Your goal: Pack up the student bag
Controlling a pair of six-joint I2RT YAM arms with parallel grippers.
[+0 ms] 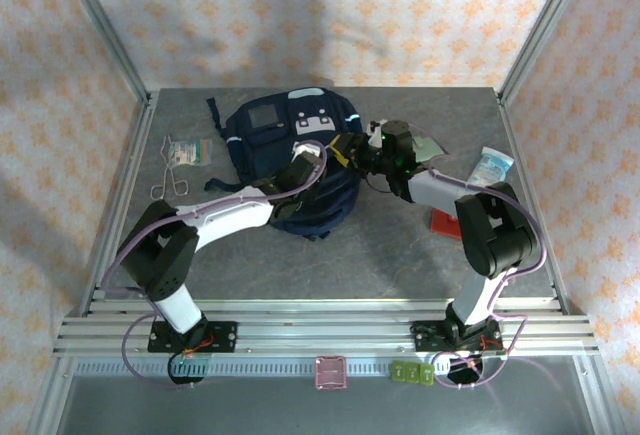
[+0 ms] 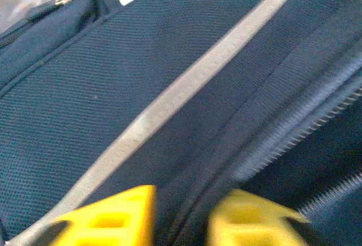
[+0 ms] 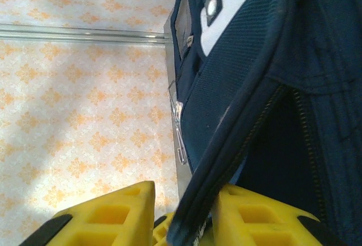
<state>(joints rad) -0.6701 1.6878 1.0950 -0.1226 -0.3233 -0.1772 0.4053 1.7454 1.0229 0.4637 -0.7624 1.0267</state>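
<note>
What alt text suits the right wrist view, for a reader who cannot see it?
The zippered edge of the navy student bag passes between the yellow fingers of the right end effector, its dark opening at right. An orange-patterned wall and a metal rail lie to the left.

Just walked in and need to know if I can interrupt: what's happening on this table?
Two robot arms are working on the student bag lying mid-table. The right pincer pinches the bag's open zip edge. The left pincer sits on the fabric beside the zip; the blur hides whether it grips. A packet and a metal tool lie to the left, another packet to the right, all outside the bag.
</note>
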